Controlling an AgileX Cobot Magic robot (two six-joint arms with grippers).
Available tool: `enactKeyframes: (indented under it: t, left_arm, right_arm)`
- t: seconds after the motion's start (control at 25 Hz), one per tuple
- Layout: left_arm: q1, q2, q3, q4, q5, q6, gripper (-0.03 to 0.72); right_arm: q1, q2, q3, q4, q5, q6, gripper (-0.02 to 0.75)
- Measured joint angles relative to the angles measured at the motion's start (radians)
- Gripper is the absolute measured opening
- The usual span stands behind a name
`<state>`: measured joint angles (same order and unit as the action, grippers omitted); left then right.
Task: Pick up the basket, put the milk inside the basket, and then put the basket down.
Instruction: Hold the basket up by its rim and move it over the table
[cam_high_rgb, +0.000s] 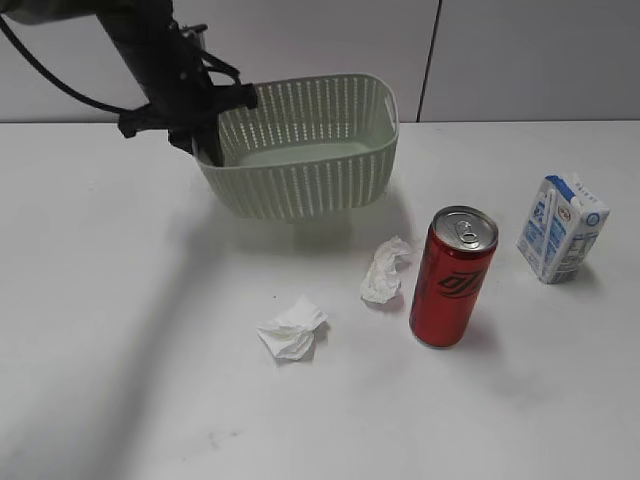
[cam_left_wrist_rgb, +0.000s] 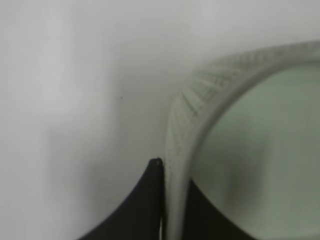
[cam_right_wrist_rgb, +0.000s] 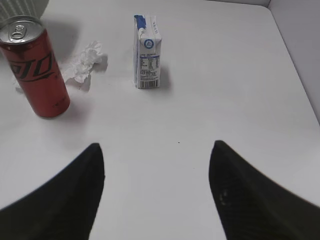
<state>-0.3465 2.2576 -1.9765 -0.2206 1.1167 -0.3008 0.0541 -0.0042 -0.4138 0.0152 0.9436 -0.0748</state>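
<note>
We see left gripper (cam_high_rgb: 205, 140) clamped on the basket (cam_high_rgb: 310, 165) rim; right gripper (cam_right_wrist_rgb: 156, 187) spread wide, empty. Milk (cam_high_rgb: 562, 228) beside red can (cam_high_rgb: 452, 277); tissues (cam_high_rgb: 385, 270) nearby.

The basket (cam_high_rgb: 305, 150) was pale sage-green, with slotted walls, and hung tilted above the white table, held at its left rim. The milk (cam_high_rgb: 562, 228), a small white and blue carton, stood upright well apart, at the right.

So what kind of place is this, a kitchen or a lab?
Probably a lab or test bench: a bare white table, plain panelled wall, and a few staged items, such as a basket and red can.
</note>
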Motion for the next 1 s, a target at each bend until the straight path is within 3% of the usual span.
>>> enactKeyframes:
  t: [0.36,0.52,0.8,1.0]
  left_arm:
    - [0.008,-0.104,0.006,-0.006,0.102,-0.005,0.0]
    - [0.003,-0.17,0.06,0.016,0.102,-0.08,0.0]
    - [-0.009,-0.347,0.345,0.049,0.092,-0.135,0.0]
    - [-0.053,-0.518,0.622,0.092,-0.062,-0.149,0.0]
  right_arm:
    - [0.0,0.0,0.0,0.0,0.0,0.0,0.519]
    - [0.0,0.0,0.0,0.0,0.0,0.0,0.519]
    - [0.0,0.0,0.0,0.0,0.0,0.0,0.519]
    - [0.0,0.0,0.0,0.0,0.0,0.0,0.519]
